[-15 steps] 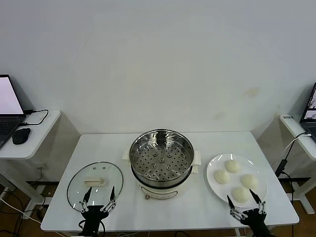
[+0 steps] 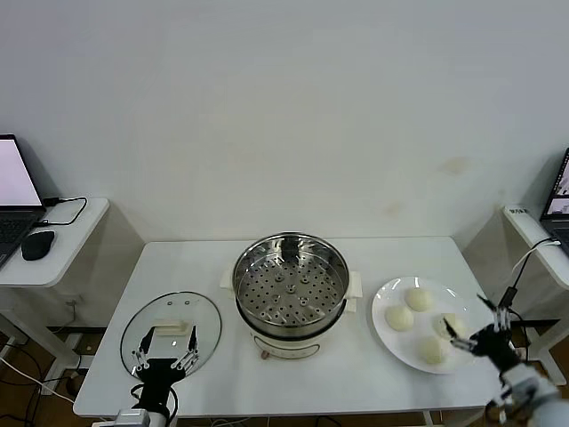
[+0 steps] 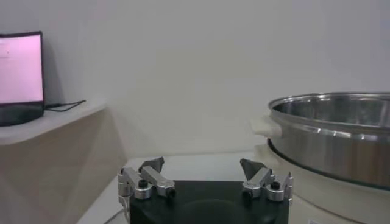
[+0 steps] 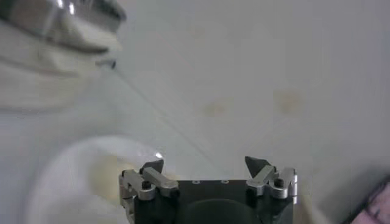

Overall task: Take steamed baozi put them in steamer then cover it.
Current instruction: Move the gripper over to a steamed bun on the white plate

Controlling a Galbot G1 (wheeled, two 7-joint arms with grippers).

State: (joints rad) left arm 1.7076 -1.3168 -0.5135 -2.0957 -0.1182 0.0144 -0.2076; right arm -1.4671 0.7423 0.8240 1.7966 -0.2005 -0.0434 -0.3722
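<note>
On the far left, a side desk [image 2: 53,236] holds a laptop [image 2: 16,200] and a black mouse [image 2: 37,244].

The left gripper [image 2: 164,347] sits at the near left of the white table [image 2: 293,374]. Its jaws are spread wide and hold nothing. The cover [image 2: 171,326], a clear glass lid with a cream handle, lies flat on the table. In the head view, the tips of the jaws show over its middle, and the handle is between them. In the left wrist view, the left gripper's jaws are apart with only air between them, and the steamer [image 3: 335,137] shows off to the side of them.

The steamer [image 2: 290,289] stands in the middle of the table, well apart from both sets of jaws. It is open, and its tray with holes has no buns on it.

On the right is a white plate [image 2: 388,338] with four steamed baozi [image 2: 418,299]. The right gripper [image 2: 477,327] is over the far right edge of the plate. Its jaws are wide and hold nothing. One bun is just beside the tips, and the other three are a bit past it. In the right wrist view, the plate [image 4: 61,182] shows at the lower left, partly behind the left jaw.
</note>
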